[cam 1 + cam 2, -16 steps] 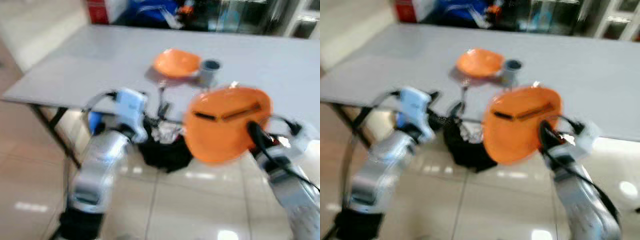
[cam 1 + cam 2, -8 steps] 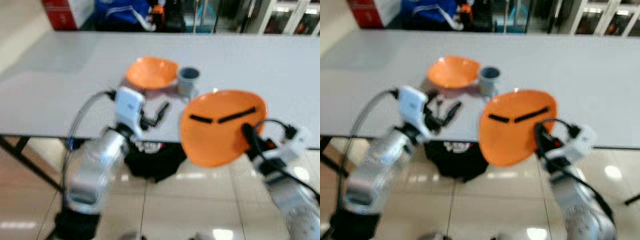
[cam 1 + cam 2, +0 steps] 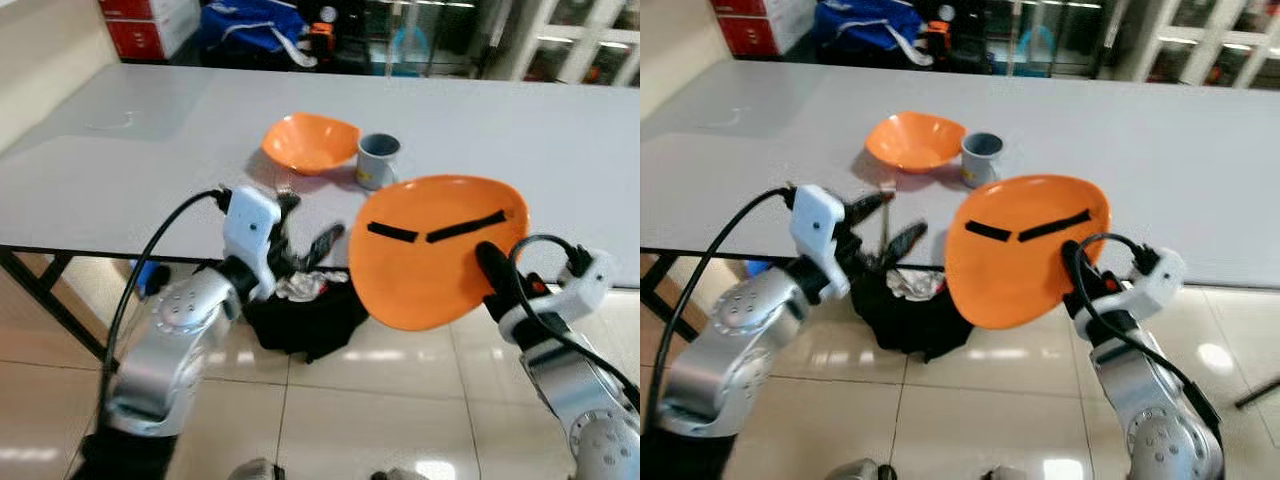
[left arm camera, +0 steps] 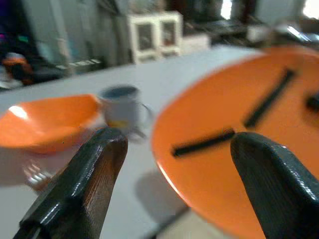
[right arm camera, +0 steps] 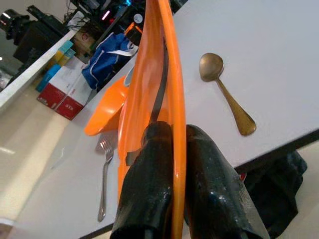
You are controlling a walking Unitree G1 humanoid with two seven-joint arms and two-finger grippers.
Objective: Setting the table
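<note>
- Your right gripper (image 5: 172,149) is clamped on the rim of the plate (image 3: 435,262), one finger on each face, holding it almost on edge just off the near edge of the table (image 3: 150,140).
- The plate is orange, with two black strips across its face; its face is turned toward the head camera.
- Your left gripper (image 4: 174,164) is spread wide and holds nothing; it sits at the near table edge, pointing toward the plate.
- On the table you have an orange bowl (image 3: 310,142) with a grey cup (image 3: 377,160) just beside it on its right.
- A fork (image 5: 104,174) lies on the table near the bowl, on your side of it.
- A brass spoon (image 5: 227,99) lies on the table too, apart from the bowl.
- A black bag (image 3: 902,305) sits on the floor under the near edge.
</note>
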